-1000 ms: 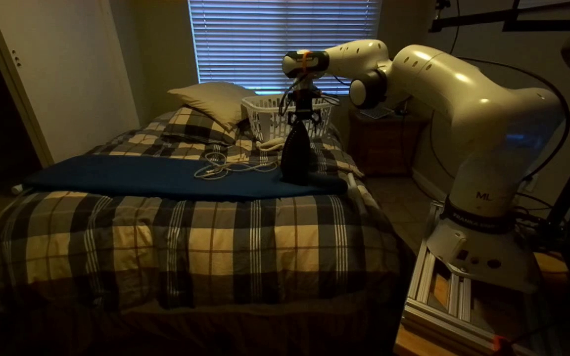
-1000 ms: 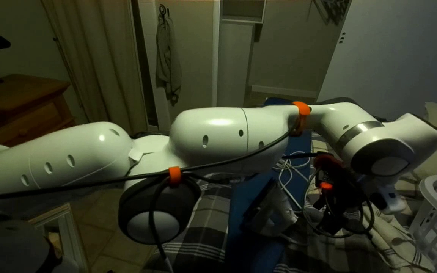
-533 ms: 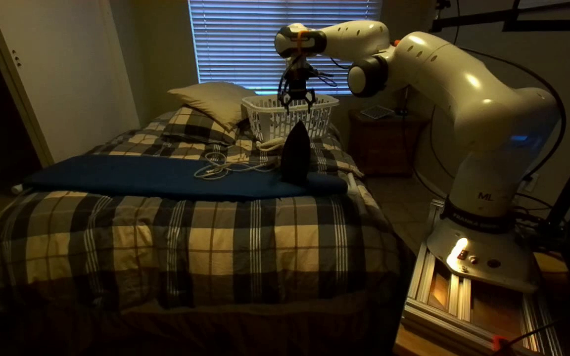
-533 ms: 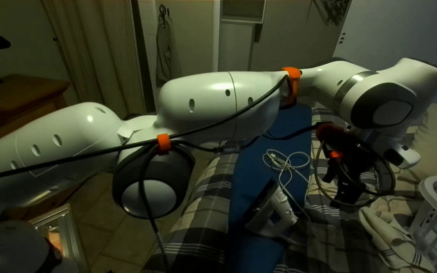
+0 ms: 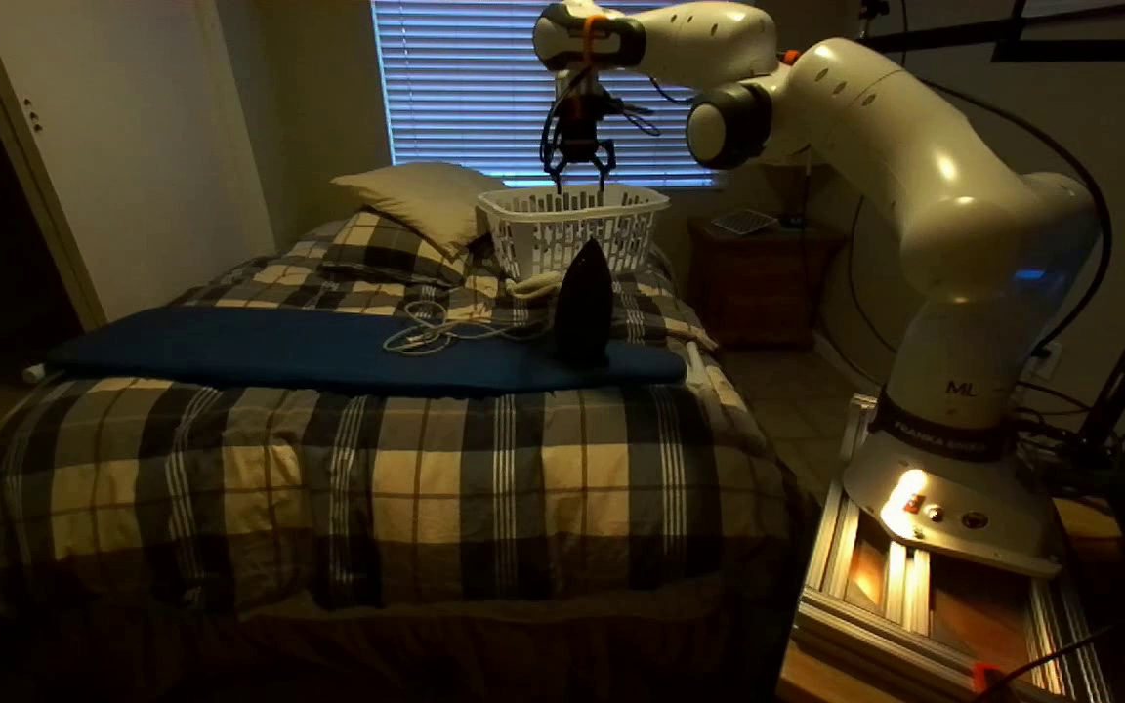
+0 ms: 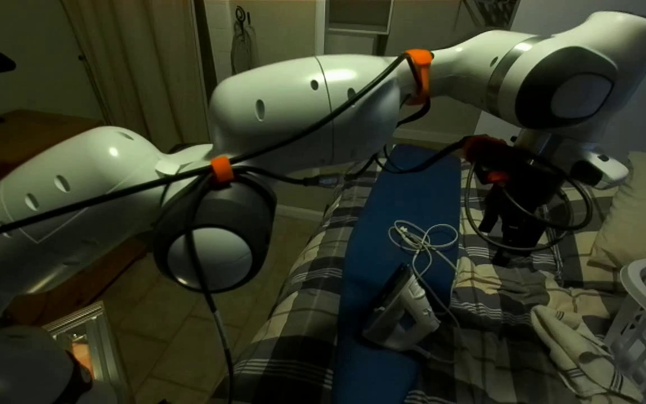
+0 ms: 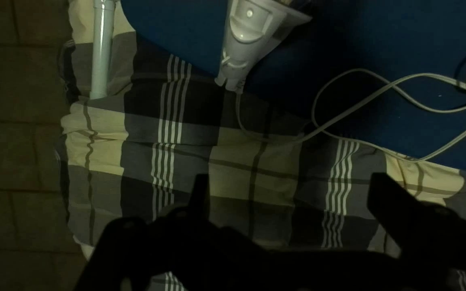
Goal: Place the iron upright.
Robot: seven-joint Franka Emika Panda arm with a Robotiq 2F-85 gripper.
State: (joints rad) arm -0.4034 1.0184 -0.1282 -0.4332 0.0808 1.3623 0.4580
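The iron (image 5: 584, 305) stands on its heel on the blue ironing board (image 5: 328, 344), tip up, its dark soleplate facing that exterior view. In an exterior view its pale body and handle (image 6: 404, 315) show from the side, leaning back a little. In the wrist view the iron (image 7: 249, 30) is at the top edge, partly cut off. My gripper (image 5: 580, 187) is open and empty, well above the bed and higher than the iron's tip. It also shows dark beside the arm in an exterior view (image 6: 495, 242). In the wrist view the fingers (image 7: 289, 180) are wide apart with only plaid bedding below them.
A white lattice basket (image 5: 562, 234) stands behind the iron. A pale pillow (image 5: 421, 195) lies at the bed's head. The iron's cord (image 6: 421, 238) lies looped on the board. A striped towel (image 6: 575, 350) lies by the basket. A white tube (image 7: 102, 48) sticks out at the board's end.
My gripper has risen from near the iron's tip to well above it and moved slightly away. The arm has lifted with it. The iron stays in the same place and pose.
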